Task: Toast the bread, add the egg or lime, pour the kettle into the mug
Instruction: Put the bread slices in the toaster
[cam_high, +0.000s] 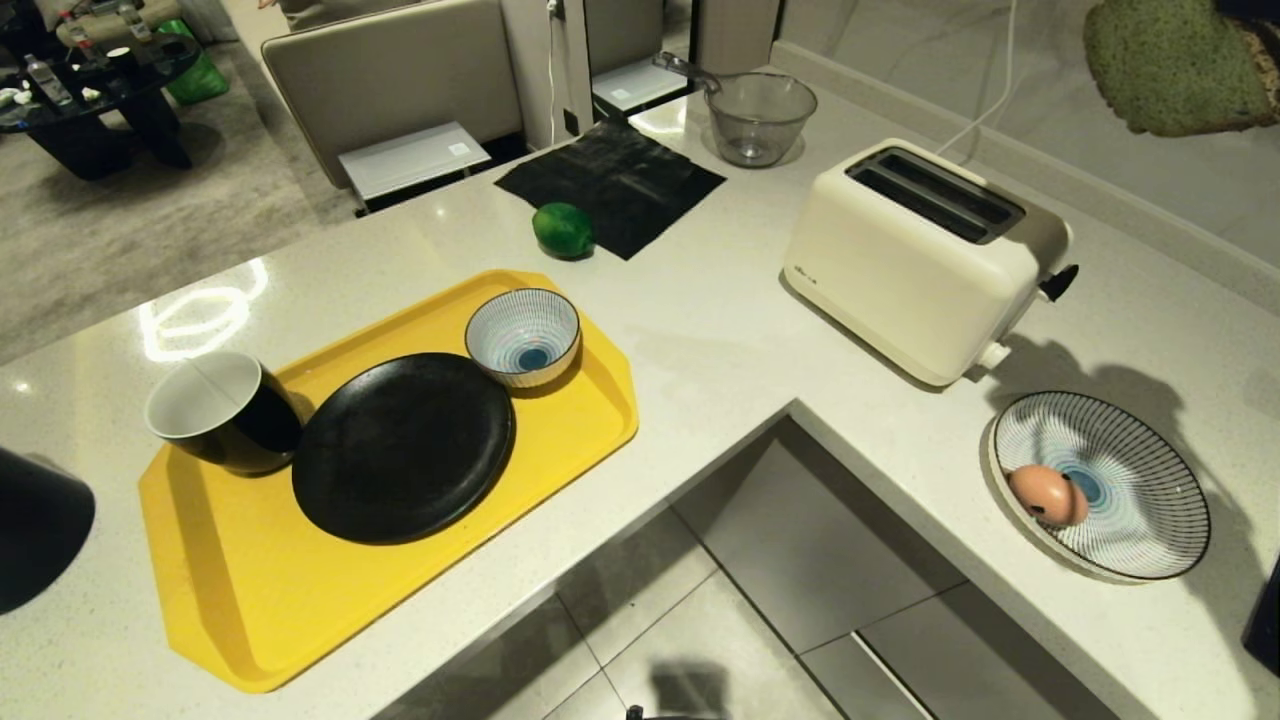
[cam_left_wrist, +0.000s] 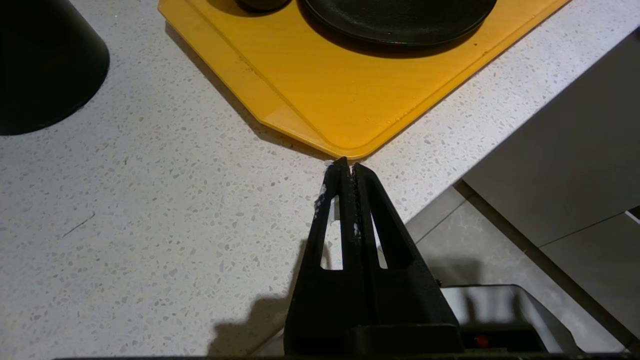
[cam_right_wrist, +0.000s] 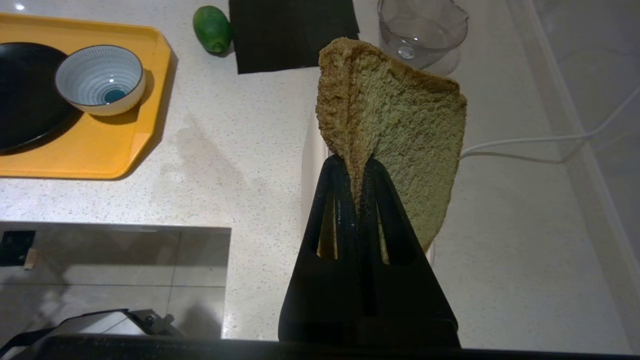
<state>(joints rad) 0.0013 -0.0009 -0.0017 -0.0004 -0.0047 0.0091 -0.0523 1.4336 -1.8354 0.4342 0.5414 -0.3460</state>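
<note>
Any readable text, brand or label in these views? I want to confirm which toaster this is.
Nothing can be read.
Toaster: a small dark brand mark low on its cream side, near the left corner, too small to read.
Egg: a dark mark on the shell, not legible.
Tray, mug, bowls: no text visible.

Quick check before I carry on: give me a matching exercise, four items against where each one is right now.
Items:
1. bread
2. egg
3. lime
4. mug

Places:
A. on the yellow tray
B. pinched in the right hand, held in the air
C. in the wide striped dish
D. on the counter, at the edge of the black cloth

Pairs: 1-B, 2-C, 3-D, 4-A
</note>
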